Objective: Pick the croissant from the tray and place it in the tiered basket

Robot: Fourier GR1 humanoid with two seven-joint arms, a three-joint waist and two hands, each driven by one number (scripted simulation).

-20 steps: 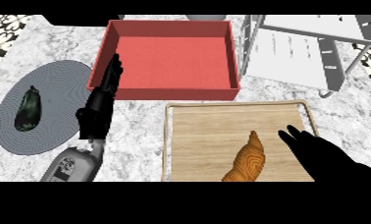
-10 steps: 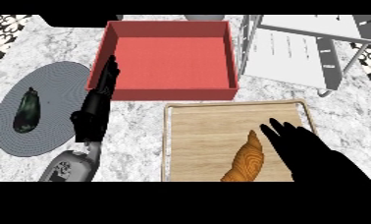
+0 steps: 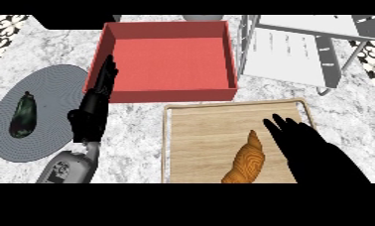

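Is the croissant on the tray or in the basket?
On the tray. The croissant lies on its wood beside the open right hand; the tiered basket stands farther back.

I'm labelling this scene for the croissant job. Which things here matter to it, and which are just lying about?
Job: croissant, wooden tray under it, tiered basket, right hand open beside the croissant.
Lying about: red bin, eggplant on grey mat, left hand resting by the bin.

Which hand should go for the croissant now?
Right. The right hand is open over the wooden tray, just beside the croissant. The left hand rests upright by the red bin, off the tray.
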